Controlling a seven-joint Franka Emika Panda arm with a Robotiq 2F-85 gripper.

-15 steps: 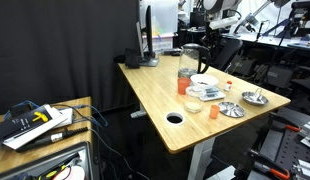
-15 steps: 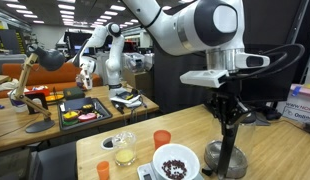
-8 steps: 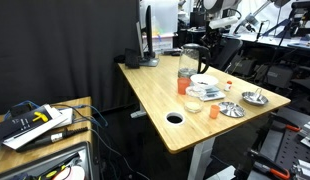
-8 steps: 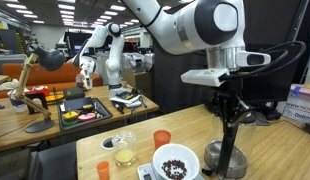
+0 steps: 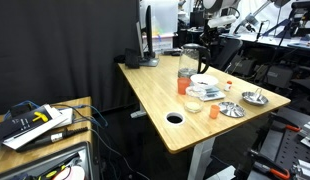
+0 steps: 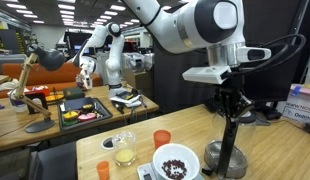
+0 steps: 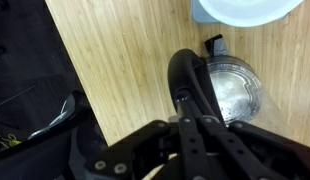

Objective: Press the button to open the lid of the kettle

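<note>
The kettle [image 6: 226,156] stands near the table's long edge, with its dark handle and base showing in both exterior views [image 5: 192,56]. In the wrist view I look straight down on it: the dark handle [image 7: 190,82] runs up the middle. The lid's round top area [image 7: 237,92] looks shiny silver beside the handle, and I cannot tell whether the lid is up. My gripper [image 7: 191,124] is shut, with its fingertips right over the top of the handle. In an exterior view it [image 6: 228,118] points straight down just above the kettle.
A white bowl of dark beans [image 6: 176,162], an orange cup [image 6: 162,139], a glass cup [image 6: 123,150] and a small orange cup [image 6: 105,169] stand near the kettle. Metal dishes [image 5: 231,108] sit near the table edge. The tabletop has a round hole [image 5: 175,117].
The wrist and gripper have risen very slightly over the kettle. Nothing else has moved.
</note>
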